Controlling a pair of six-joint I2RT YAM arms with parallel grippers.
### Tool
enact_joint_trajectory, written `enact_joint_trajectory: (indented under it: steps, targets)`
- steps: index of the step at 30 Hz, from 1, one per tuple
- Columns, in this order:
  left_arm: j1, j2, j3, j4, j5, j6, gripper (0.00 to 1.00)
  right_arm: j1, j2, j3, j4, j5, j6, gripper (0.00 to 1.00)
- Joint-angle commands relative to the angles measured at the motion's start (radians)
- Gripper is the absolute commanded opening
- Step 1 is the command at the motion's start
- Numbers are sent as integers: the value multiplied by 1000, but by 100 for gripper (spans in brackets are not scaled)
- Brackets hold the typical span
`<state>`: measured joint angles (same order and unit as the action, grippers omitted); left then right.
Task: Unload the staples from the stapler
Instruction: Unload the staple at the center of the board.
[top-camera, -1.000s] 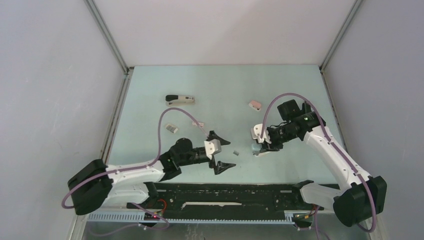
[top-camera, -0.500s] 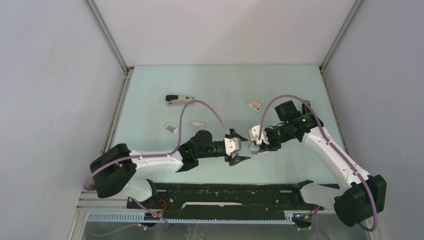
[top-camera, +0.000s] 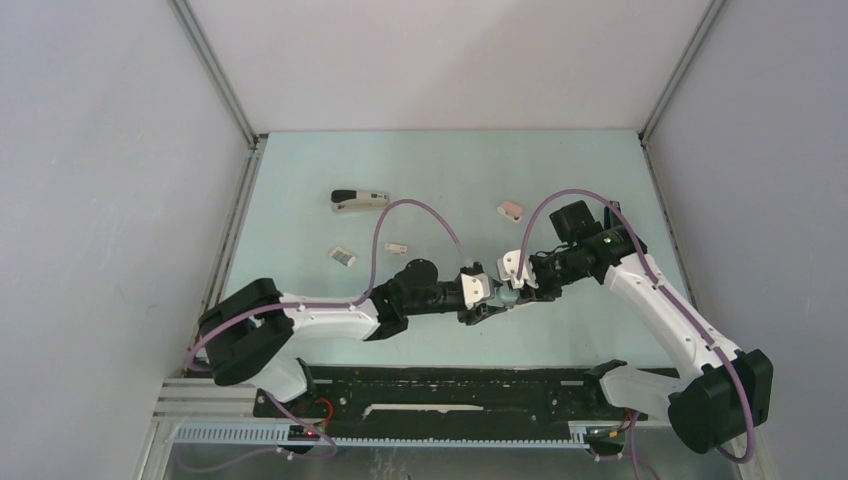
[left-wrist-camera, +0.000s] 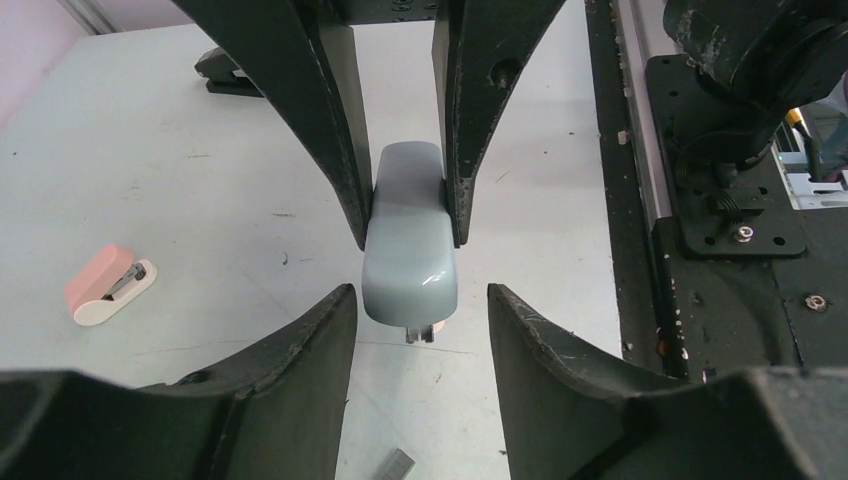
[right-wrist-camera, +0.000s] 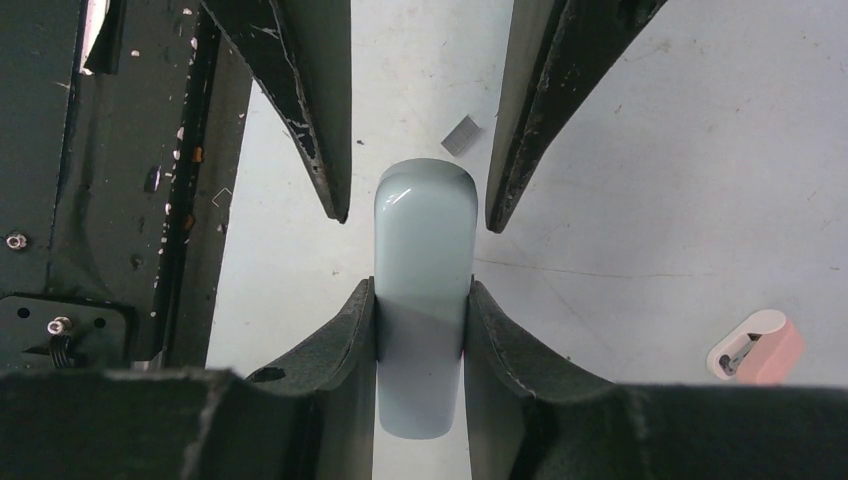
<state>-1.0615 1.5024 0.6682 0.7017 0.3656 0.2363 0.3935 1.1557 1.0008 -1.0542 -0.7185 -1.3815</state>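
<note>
My right gripper (right-wrist-camera: 420, 292) is shut on the rear half of a small pale blue-grey stapler (right-wrist-camera: 425, 240), held level above the table (top-camera: 508, 296). A short metal tongue (left-wrist-camera: 422, 332) juts from under the stapler's front end. My left gripper (left-wrist-camera: 420, 305) faces it, open, one finger on each side of that front end with a gap on both sides. One grey strip of staples (left-wrist-camera: 393, 468) lies on the table below, also in the right wrist view (right-wrist-camera: 461, 135). A black and silver stapler (top-camera: 360, 200) lies flat at the back left, far from both grippers.
A pink mini stapler (top-camera: 510, 209) lies behind the grippers, also in the left wrist view (left-wrist-camera: 105, 285). Two small white items (top-camera: 343, 257) (top-camera: 397, 246) lie on the left of the pale green table (top-camera: 450, 170). A black rail (top-camera: 450, 385) runs along the near edge.
My left arm has swung right from mid-table to the held stapler, and its jaws have narrowed around the stapler's front end. The right arm and stapler have stayed put.
</note>
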Motion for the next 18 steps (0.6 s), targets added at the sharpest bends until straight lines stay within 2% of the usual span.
enact_joint_trajectory:
  steps: [1,10,14,18]
  targets:
    - [-11,14,60,75,-35,-5,56,8,-23,-6,22,-36,6,0]
    - [-19,29,60,124,-47,-17,53,8,-21,-8,26,-38,8,0]
    - [-20,40,63,132,-28,-27,37,7,-24,-8,29,-37,13,0]
    - [-20,55,65,134,-18,-42,36,6,-25,-8,32,-41,19,0]
